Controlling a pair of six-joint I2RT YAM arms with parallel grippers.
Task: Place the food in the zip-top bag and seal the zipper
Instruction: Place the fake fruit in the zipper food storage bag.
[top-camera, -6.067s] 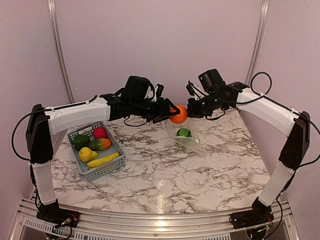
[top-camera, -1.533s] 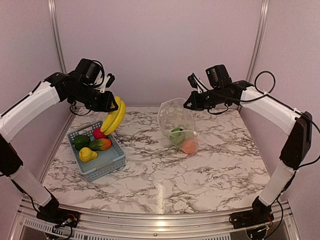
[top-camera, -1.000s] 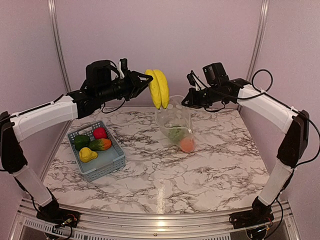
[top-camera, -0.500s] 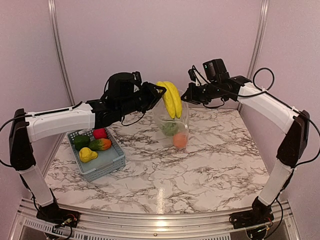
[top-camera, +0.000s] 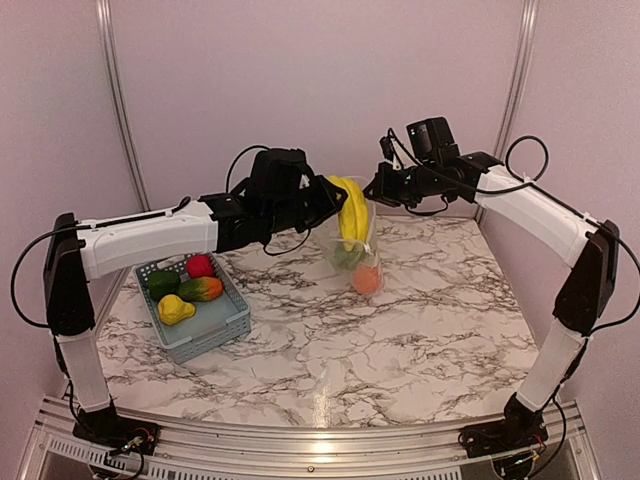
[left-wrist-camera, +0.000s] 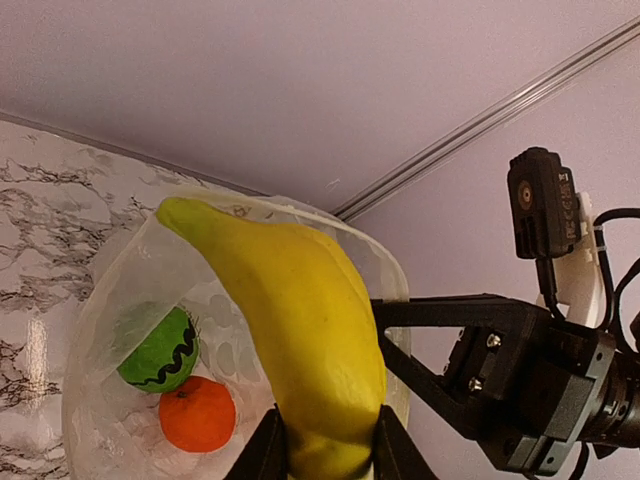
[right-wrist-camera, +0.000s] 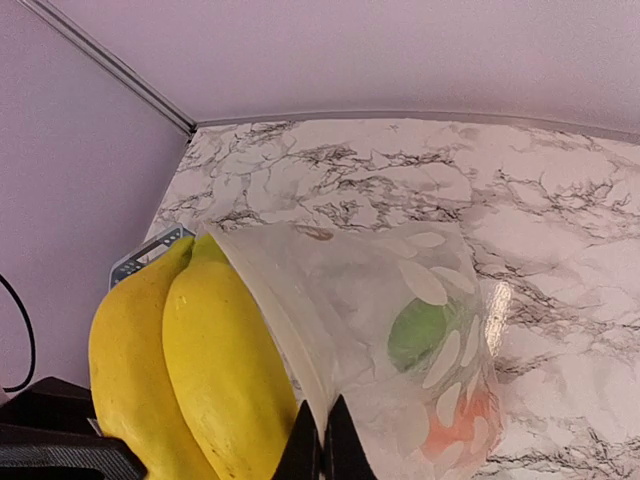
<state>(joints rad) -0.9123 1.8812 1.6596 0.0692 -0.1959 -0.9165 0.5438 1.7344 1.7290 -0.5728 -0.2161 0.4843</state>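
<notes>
Our left jaws pinch the stalk end of the yellow banana bunch, which points away from them toward the mouth of the zip-top bag. Our right jaws are pressed together on the bag's mouth edge, at 3 o'clock of the opening in the top view. They grip the film by the zipper and hold the mouth up and spread. From the right wrist, the bunch lies against the rim at 9 o'clock; we cannot tell whether its tip has crossed inside.

Low in the bag sit a green toy fruit and an orange. The bag hangs over the 12 o'clock part of the counter. At 8 o'clock from it stands the grey-blue slotted basket, which holds a green pepper, a red piece, a red-green mango and a yellow piece.

We judge the step in hand to be feeding the bunch in. To do it well, we lead with the tip and line the long curve up with the widest span of the mouth. We lower it without shoving the film, since a push at 9 o'clock could fold the rim shut or tug it from our right jaws. The bunch is long, so we part the left jaws only once most of it is below the rim; otherwise it may tip out. The right side holds steady and high.
</notes>
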